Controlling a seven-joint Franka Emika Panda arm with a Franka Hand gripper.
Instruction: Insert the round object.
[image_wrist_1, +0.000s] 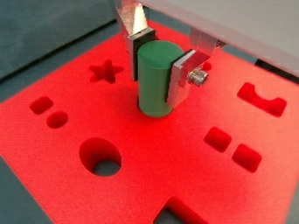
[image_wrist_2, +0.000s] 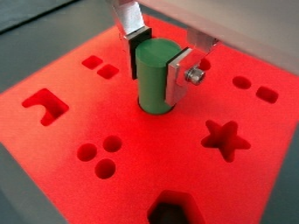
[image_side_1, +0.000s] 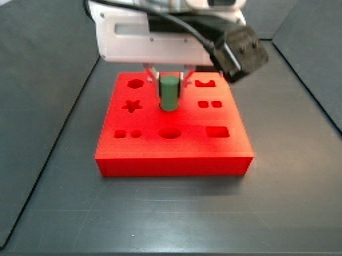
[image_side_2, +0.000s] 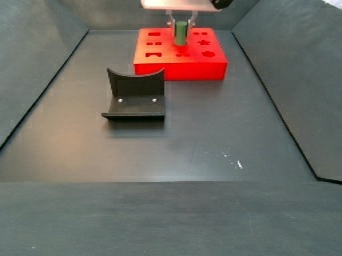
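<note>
Round object (image_wrist_1: 156, 80) upright — gripper (image_wrist_1: 162, 59) jaws

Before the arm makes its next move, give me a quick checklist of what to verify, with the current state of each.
1. Grip: gripper fingers clamp the green peg near its top. Ok.
2. Peg upright: it stands vertical in both wrist views and in a side view. Ok.
3. Peg over the red block: its lower end is at the block's top face, mid-block. Ok.
4. Peg in a round hole: its base hides what lies beneath. Cannot tell.
5. The open round hole shows apart from the peg; whether that is the target is unclear. Cannot tell.
6. Fixture stands just off one side of the block. Ok.
</note>
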